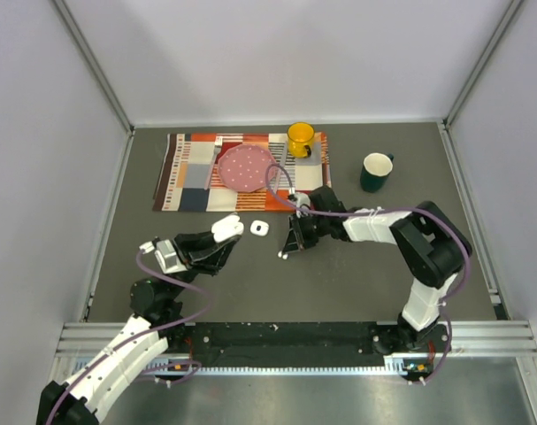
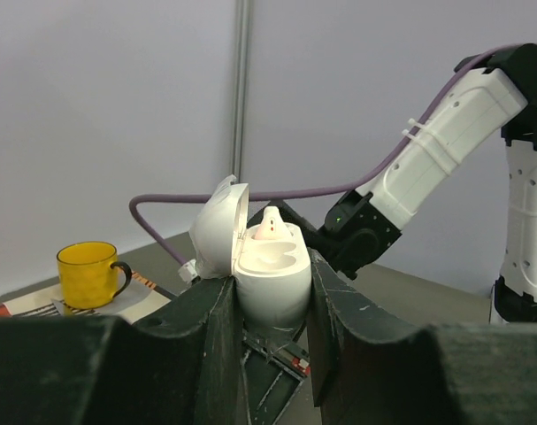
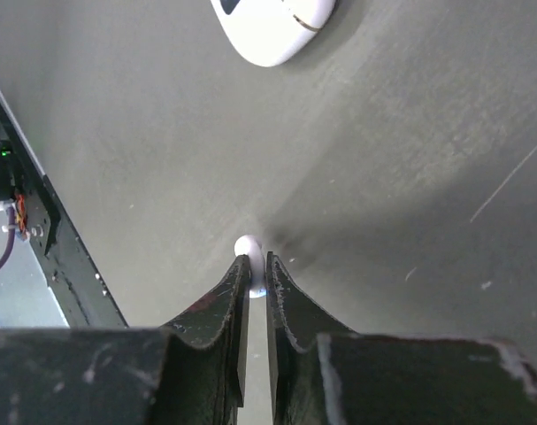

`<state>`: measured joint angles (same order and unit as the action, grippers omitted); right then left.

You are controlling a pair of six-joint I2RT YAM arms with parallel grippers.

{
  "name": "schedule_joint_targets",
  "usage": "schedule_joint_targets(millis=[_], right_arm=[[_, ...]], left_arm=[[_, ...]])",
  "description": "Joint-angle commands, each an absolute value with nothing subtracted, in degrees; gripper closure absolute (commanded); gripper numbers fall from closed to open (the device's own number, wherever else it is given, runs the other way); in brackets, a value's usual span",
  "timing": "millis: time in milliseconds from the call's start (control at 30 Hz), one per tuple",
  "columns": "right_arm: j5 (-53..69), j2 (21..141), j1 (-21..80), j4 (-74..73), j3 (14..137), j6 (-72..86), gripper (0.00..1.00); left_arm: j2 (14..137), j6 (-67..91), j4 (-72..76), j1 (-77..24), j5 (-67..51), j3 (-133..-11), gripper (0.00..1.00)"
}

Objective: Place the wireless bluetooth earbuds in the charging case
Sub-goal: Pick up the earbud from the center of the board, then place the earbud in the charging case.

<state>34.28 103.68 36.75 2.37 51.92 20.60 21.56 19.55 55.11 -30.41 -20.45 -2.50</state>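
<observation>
My left gripper [image 2: 268, 310] is shut on an open white charging case [image 2: 270, 274] and holds it up with its lid [image 2: 218, 226] flipped back. One earbud [image 2: 271, 223] sits in the case's far socket and the near socket is bare. In the top view the held case [image 1: 226, 227] is at centre left. My right gripper [image 3: 256, 270] is shut on a tiny white earbud [image 3: 249, 247], just above the grey table. It shows in the top view [image 1: 284, 256]. A second, closed white case [image 1: 259, 227] lies on the table between the grippers, also in the right wrist view [image 3: 272, 27].
A striped placemat [image 1: 190, 168] at the back holds a pink plate [image 1: 244, 167] and a yellow mug [image 1: 301, 139]. A dark green mug [image 1: 375, 172] stands at the back right. A purple cable [image 1: 281, 186] loops over the mat. The rail [image 1: 295, 341] runs along the near edge.
</observation>
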Motion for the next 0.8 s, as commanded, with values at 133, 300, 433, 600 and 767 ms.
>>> schedule_joint_targets(millis=[133,300,433,600,767], right_arm=[[29.1,85.9,37.53,10.54,46.85,20.22,1.0],[24.18,76.39,37.53,13.88,41.93,16.44,1.0],[21.89,67.36,37.62,14.76,38.86,12.4,1.0],[22.14,59.08,37.71,16.08,37.27,7.74,1.0],[28.19,52.92,37.71,18.45,36.91,4.75,1.0]], left_arm=[[22.15,18.72,55.64,-30.15,-19.25,8.44,1.0],[22.06,18.63,55.28,-30.15,-19.25,8.35,1.0],[21.8,18.37,55.02,-30.15,-19.77,7.82,1.0],[22.06,18.46,55.02,-30.15,-21.0,7.38,1.0],[22.5,18.54,55.28,-30.15,-21.97,7.21,1.0]])
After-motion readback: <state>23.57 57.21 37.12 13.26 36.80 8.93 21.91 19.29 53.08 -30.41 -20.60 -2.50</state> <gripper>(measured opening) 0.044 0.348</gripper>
